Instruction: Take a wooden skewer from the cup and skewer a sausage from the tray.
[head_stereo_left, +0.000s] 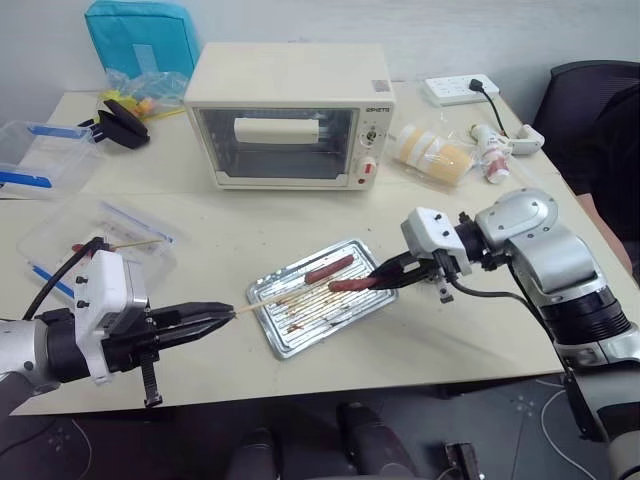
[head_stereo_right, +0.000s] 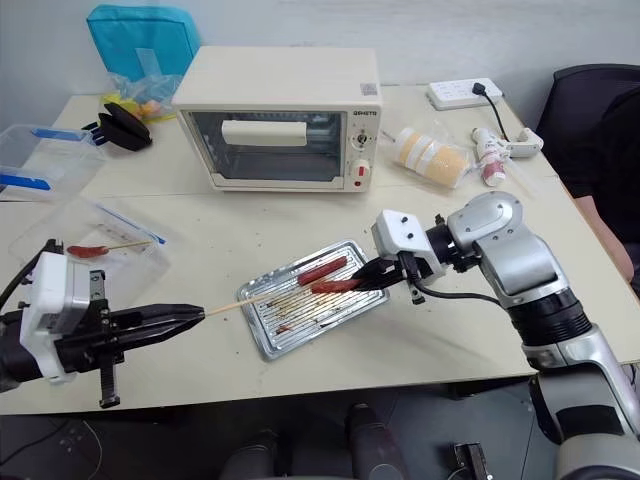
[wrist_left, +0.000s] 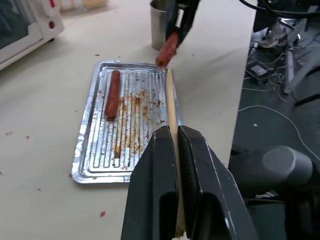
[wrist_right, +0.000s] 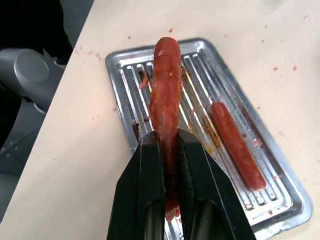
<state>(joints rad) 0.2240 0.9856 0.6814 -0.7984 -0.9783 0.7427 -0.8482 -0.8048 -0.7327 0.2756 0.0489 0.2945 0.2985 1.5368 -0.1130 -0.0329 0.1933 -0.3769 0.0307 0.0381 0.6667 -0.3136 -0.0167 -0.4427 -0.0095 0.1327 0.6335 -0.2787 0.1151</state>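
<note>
My right gripper (wrist_right: 170, 150) hides the near end of the sausage (wrist_right: 166, 90) it has clamped; the free end sticks out above the tray (head_stereo_left: 290, 345). A second sausage (head_stereo_left: 329, 268) lies on the ribbed floor. The cup (wrist_left: 158, 25) is cut off at the frame's edge and half hidden behind my right gripper. My left gripper (wrist_left: 176, 145) is pinched tight on the wooden skewer (wrist_left: 171, 105), whose tip reaches over the tray rim toward the held sausage; whether they touch I cannot tell.

My head pair looks down over the table (head_stereo_left: 480, 340); both wrist cameras close in on the tray (wrist_left: 85, 165).
</note>
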